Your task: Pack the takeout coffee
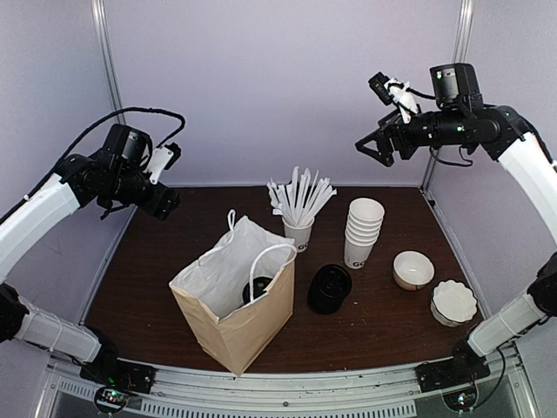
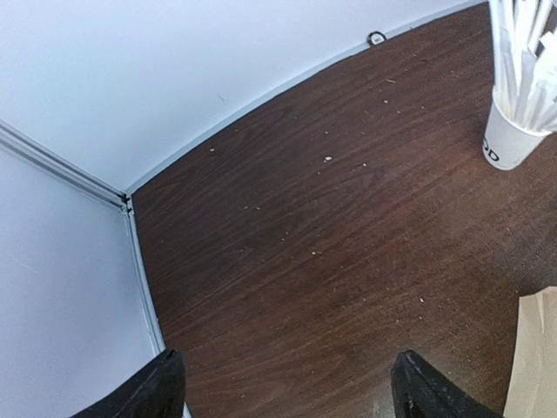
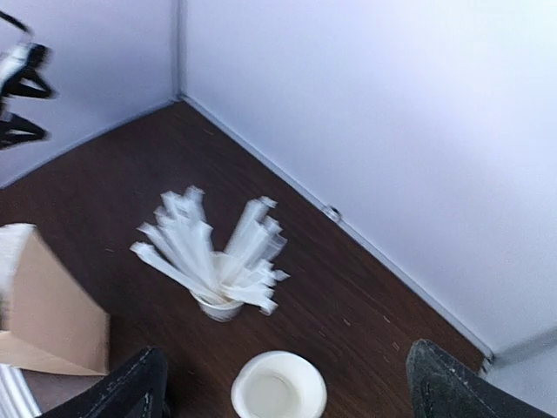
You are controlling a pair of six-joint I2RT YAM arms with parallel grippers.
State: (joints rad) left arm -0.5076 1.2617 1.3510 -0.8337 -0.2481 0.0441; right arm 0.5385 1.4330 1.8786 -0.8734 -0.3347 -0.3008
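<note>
The takeout coffee (image 1: 257, 287) stood upright in the paper bag (image 1: 248, 326), top pointing up, well below and between both arms. Left fingers (image 2: 161, 387) gaped wide, empty, and right fingers (image 3: 130, 387) too.

Left of the bag (image 1: 235, 305) the table (image 1: 148, 261) lies bare. Right of the bag stand lids (image 1: 329, 289), stick cup (image 1: 298, 231), cup stack (image 1: 362, 231) and bowls (image 1: 412, 270). The coffee (image 1: 257, 287) sits inside the bag's open mouth.
</note>
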